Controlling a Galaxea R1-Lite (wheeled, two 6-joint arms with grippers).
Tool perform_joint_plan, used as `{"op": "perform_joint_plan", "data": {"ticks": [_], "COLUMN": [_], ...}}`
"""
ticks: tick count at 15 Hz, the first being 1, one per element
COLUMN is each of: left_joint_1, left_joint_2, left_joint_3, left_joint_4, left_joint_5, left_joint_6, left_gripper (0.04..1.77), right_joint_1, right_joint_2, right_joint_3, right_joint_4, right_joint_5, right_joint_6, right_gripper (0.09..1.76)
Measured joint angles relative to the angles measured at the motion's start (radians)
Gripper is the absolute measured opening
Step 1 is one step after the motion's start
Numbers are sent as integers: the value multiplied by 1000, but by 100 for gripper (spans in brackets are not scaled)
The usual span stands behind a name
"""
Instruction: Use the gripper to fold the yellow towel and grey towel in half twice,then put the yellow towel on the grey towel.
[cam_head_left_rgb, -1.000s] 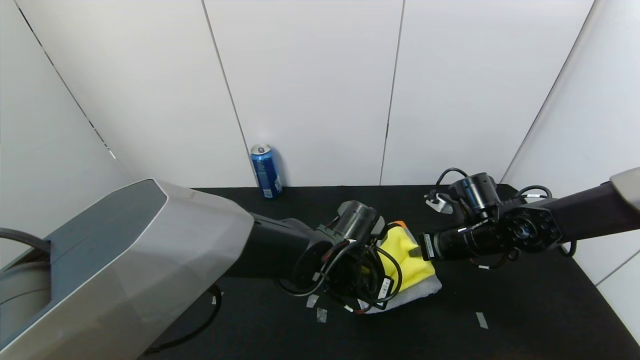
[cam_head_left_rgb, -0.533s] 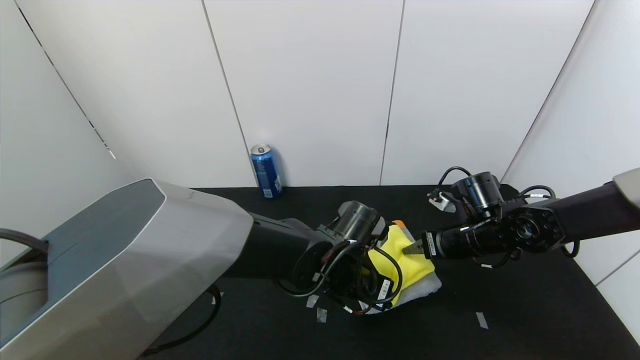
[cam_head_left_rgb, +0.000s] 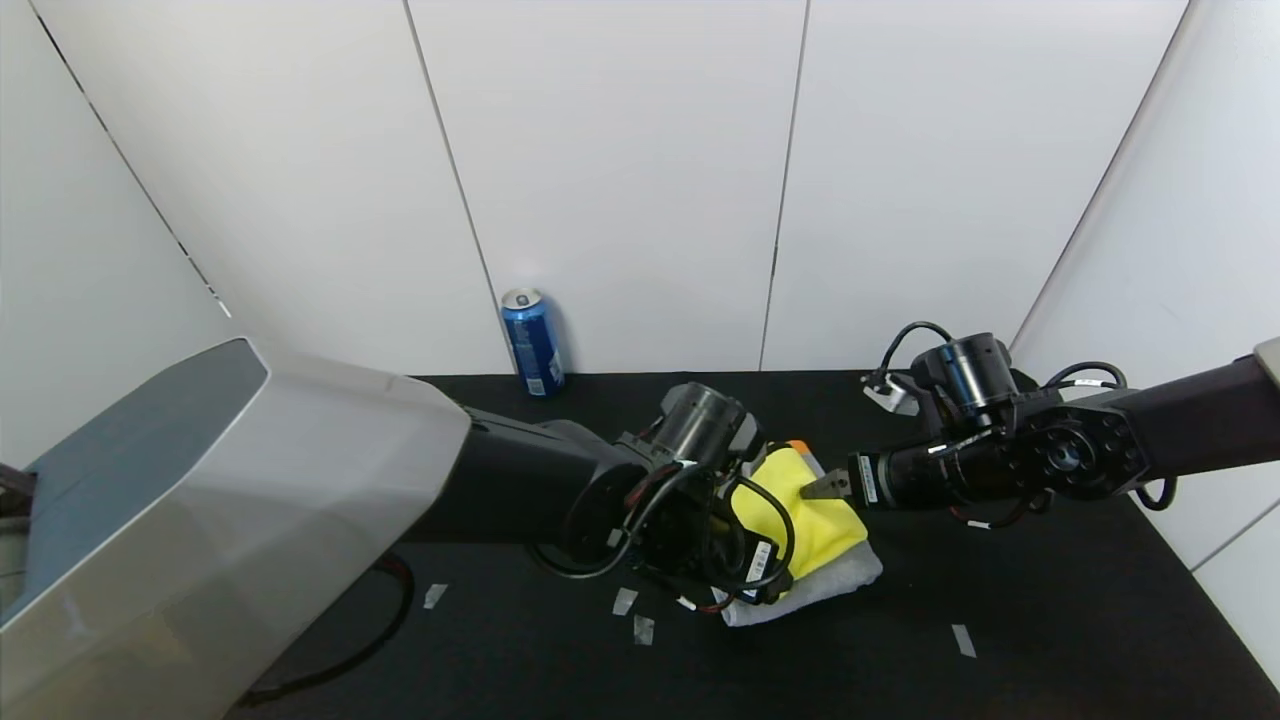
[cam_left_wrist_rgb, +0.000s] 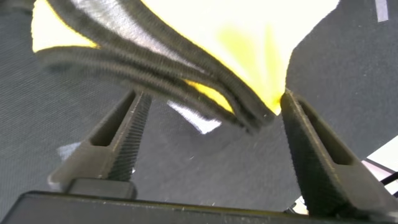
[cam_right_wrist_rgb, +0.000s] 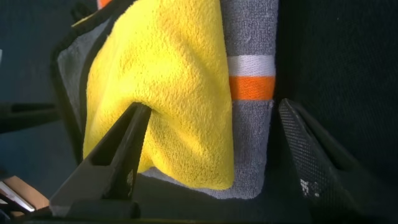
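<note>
Head view: yellow towel lies folded on grey towel, mid table; left gripper at its near-left edge, right gripper at its far-right edge.
Left wrist view: jaws wide, folded dark-trimmed edges between them, unheld.
Right wrist view: jaws wide, straddling both towels, nothing clamped.

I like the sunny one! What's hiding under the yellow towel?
The folded grey towel lies under the yellow towel; its orange and white band peeks out beside it. Most of the grey towel is covered, so its folds can't be checked.
</note>
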Motion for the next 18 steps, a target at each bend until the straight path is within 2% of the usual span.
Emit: {"op": "perform_joint_plan", "data": {"ticks": [10,15,16,18], "left_joint_1": [79,90,90,87], "left_joint_2": [-106,-239,-277,-357], "left_joint_3": [44,106,130,197], "left_joint_4": [36,37,37,37], "left_joint_5": [-1,1,7,62], "left_joint_6": [3,2,3,5], "left_gripper": [165,168,168,169], "right_joint_1": [3,4,7,13], "right_joint_2": [-79,-176,-205,-269], "right_joint_3": [55,113,133,184], "right_joint_4": [3,6,6,6], "right_joint_5": [-3,-4,-4,-5], "right_joint_6": [-1,1,1,3], "right_gripper": [165,168,168,169]}}
